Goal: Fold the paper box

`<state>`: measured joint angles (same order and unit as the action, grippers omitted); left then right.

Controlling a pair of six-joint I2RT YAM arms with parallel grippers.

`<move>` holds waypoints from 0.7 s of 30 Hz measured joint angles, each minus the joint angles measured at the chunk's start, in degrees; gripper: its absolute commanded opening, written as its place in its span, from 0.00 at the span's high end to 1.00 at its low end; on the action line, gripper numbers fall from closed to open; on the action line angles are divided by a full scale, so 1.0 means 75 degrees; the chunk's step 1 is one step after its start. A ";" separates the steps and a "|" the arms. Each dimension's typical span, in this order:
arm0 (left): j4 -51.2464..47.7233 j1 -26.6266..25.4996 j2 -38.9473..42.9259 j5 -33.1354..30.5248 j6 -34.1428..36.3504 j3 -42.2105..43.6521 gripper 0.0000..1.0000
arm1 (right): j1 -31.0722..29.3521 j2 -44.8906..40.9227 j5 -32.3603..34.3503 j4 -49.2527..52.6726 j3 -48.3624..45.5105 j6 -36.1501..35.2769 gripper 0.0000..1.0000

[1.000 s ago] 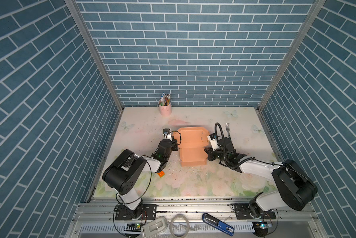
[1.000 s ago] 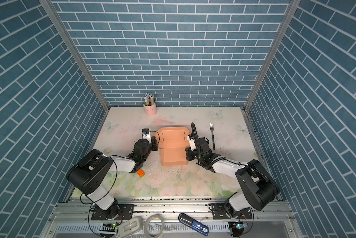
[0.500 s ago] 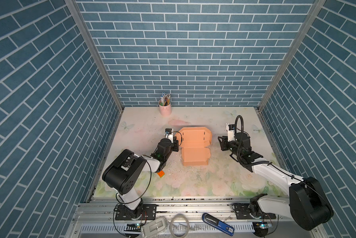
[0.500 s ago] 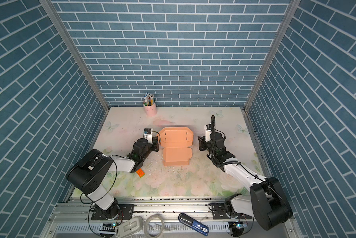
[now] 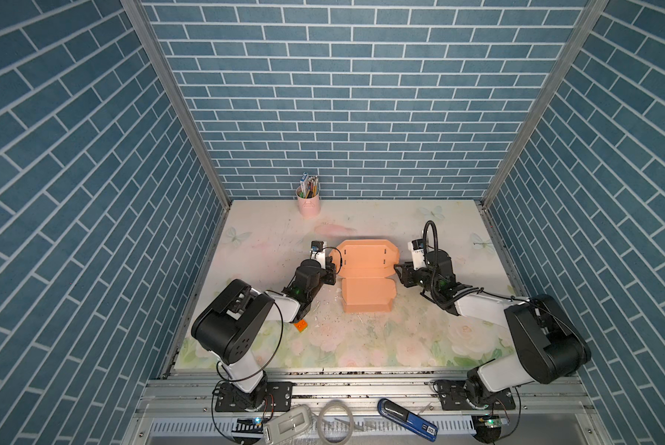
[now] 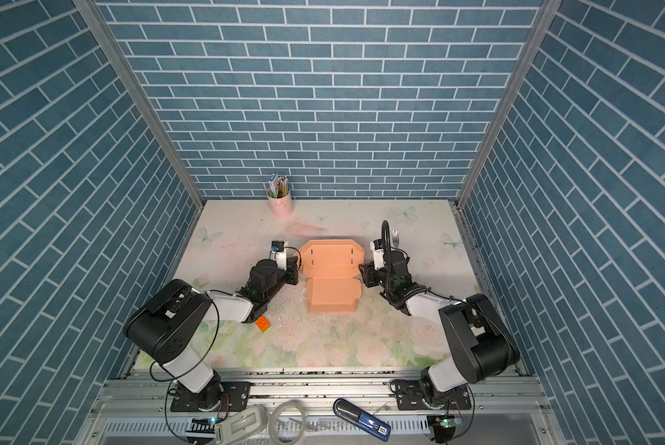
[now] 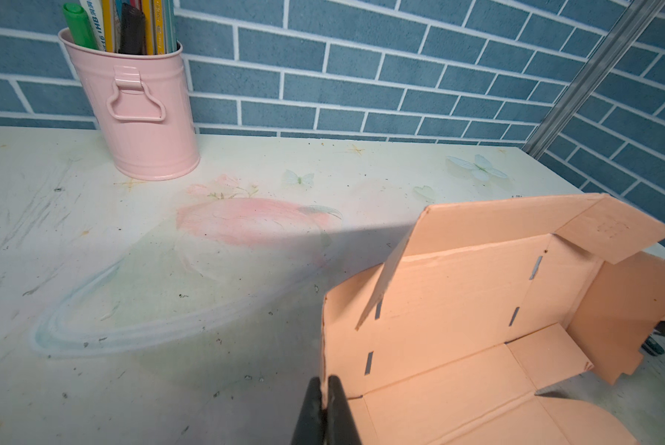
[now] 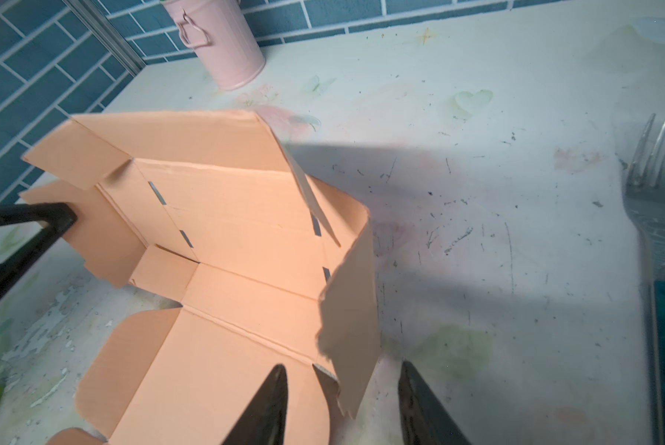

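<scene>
**Second grip on the way:** The right claw point(image 5: 398, 269) is back at the paper box point(image 5: 365, 269) after swinging clear to the right half a second ago. Its jaws, together a second ago, now stand apart. In the right wrist view they straddle the near end of the box's raised right side flap point(image 8: 348, 300) without pinching it. The left claw point(image 7: 326, 389) has shifted slightly right with the box and stays clamped on the near corner of the left side flap point(image 7: 338, 331).

The box sits mid-table, a little toward the far side, between the two claws. Its far wall and both side flaps stand up, and its lid panel point(image 5: 366, 296) lies flat toward the near edge. The let-go and return read as a regrip. With the left side already held, the right side looks next to be taken, so both walls can be folded inward. The fold appears only part done.

The table point(image 5: 361, 346) lies open near of the lid and far of the back wall. A fork point(image 8: 654, 185) lies just right of the right claw, close enough to crowd a wide swing that way. A pink pencil pot point(image 5: 308, 206) stands at the far edge, well apart. An orange toy brick point(image 6: 262, 323) rests at the near left by the left arm. The right flap's stepped edge is thin card and may buckle under a skewed pinch.
</scene>
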<state>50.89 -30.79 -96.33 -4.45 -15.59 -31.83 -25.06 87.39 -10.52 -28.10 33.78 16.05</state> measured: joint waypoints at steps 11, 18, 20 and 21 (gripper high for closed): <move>0.0003 -0.0023 -0.0015 0.0044 0.0000 0.0000 1.00 | -0.0009 0.0976 0.0388 -0.0650 0.0335 0.0012 0.77; 0.0020 -0.0032 -0.0175 -0.0017 -0.0035 -0.0023 1.00 | -0.0219 0.0976 0.0769 -0.0892 0.0329 0.0006 0.93; 0.0026 -0.0035 -0.0210 -0.0082 -0.0076 -0.0038 1.00 | -0.0370 0.0906 0.1003 -0.0915 0.0277 0.0006 0.94; 0.0026 -0.0035 -0.0216 -0.0099 -0.0093 -0.0047 1.00 | -0.0455 0.0851 0.1084 -0.0921 0.0239 0.0006 0.94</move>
<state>51.09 -31.05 -97.95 -5.19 -16.29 -32.18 -28.47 93.78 -2.39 -35.00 35.57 16.10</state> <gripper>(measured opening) 0.058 0.069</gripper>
